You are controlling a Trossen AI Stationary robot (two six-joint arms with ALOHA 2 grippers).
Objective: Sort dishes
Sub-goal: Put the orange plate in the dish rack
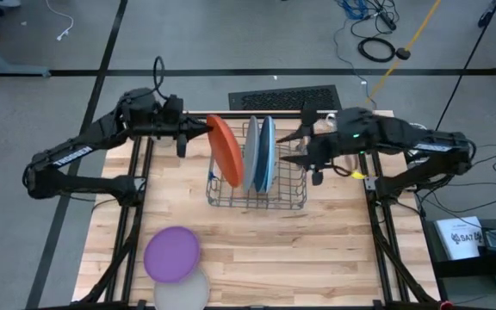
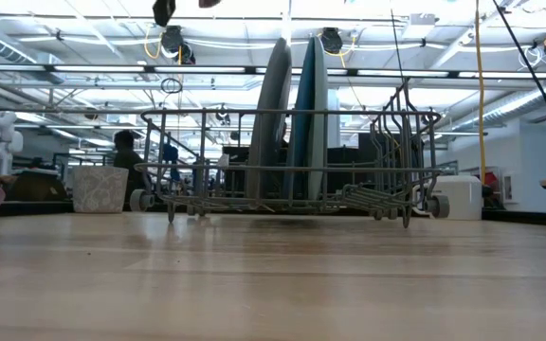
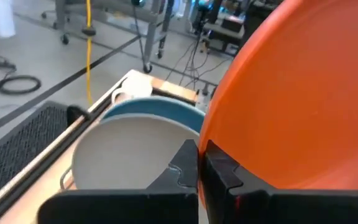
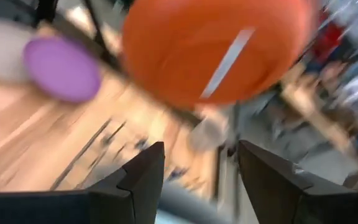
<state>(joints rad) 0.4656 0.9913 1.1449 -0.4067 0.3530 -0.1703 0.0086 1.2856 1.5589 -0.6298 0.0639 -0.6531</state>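
My left gripper (image 1: pixel 203 129) is shut on an orange plate (image 1: pixel 225 151), held on edge over the left end of the wire dish rack (image 1: pixel 287 194). A whitish-grey plate (image 1: pixel 251 153) and a blue plate (image 1: pixel 267 153) stand upright in the rack's slots; both also show in the low view, the grey plate (image 2: pixel 271 114) beside the blue plate (image 2: pixel 309 114). My right gripper (image 1: pixel 289 148) is open and empty at the rack's right side, pointing toward the plates. A purple plate (image 1: pixel 171 253) and a whitish plate (image 1: pixel 182 293) lie flat at the table's near left. My left gripper pinches the orange plate's rim (image 3: pixel 219 163) between its two fingers, on the plate's far-left edge. The fingers come level from the table's left. The plate stands on edge, a little tilted, lifted above the rack; it does not show in the low view.
A white mug (image 1: pixel 330 120) stands behind the rack by the right arm. A black mat (image 1: pixel 284 98) lies beyond the table's far edge. Bare wood shows at the table's near middle and right (image 1: pixel 300 258).
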